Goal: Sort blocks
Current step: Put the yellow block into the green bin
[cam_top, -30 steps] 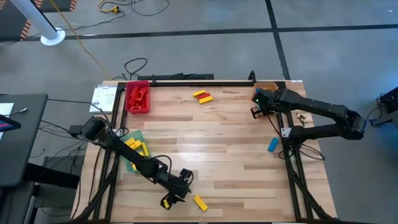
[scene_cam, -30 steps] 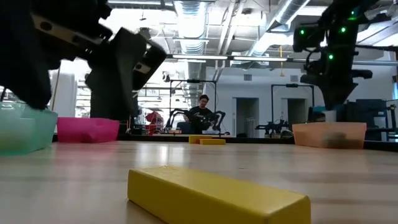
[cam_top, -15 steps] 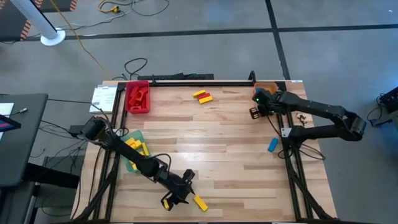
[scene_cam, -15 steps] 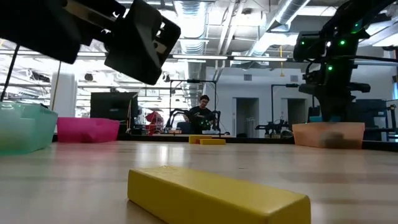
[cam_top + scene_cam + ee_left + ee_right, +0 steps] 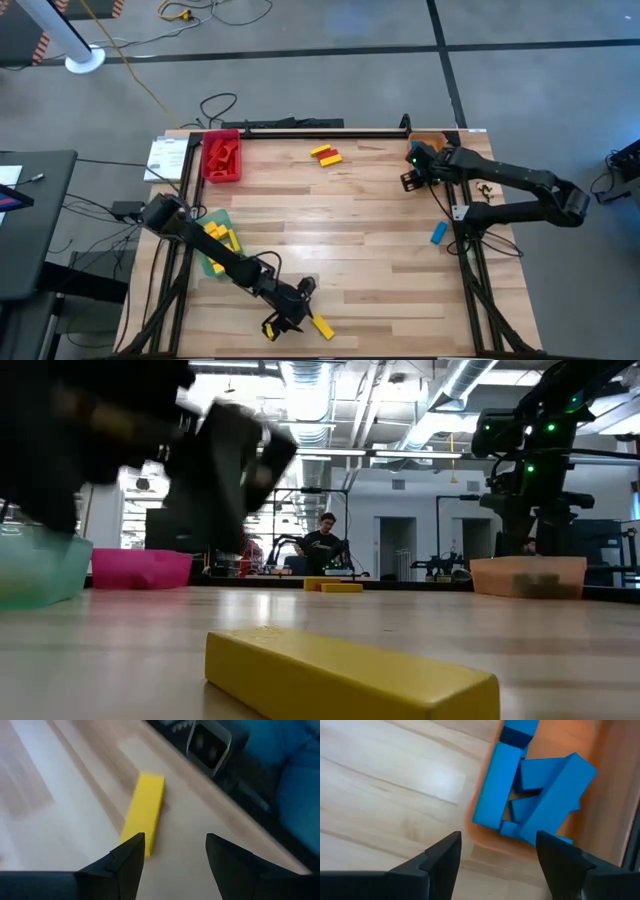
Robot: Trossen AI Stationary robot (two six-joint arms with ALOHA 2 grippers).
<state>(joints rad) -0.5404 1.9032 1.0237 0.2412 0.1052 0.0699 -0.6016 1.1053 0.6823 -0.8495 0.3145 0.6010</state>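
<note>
The left tool (image 5: 289,322) is held low over the near edge of the desk (image 5: 360,230), with its fingers spread and nothing between them; in the left wrist view a yellow block (image 5: 144,812) is seen lying flat on the wood just in front of the fingers (image 5: 125,865). The right tool (image 5: 495,857) hangs at the far right corner, above the orange tray (image 5: 580,740), also spread and empty, and a heap of blue blocks (image 5: 535,790) is seen inside that tray. More yellow blocks (image 5: 220,236) lie in the green tray (image 5: 212,266) at the left, red ones in the red tray (image 5: 221,157), a small yellow and red group (image 5: 326,155) rests near the far edge, and one blue block (image 5: 438,233) lies alone at the right side. The yellow block looks like a stiff, light bar with smooth faces, so it is judged easy to lift but able to slip or turn. It would best be taken across its short width, near the middle of its length, with the fingers on the two long sides.
</note>
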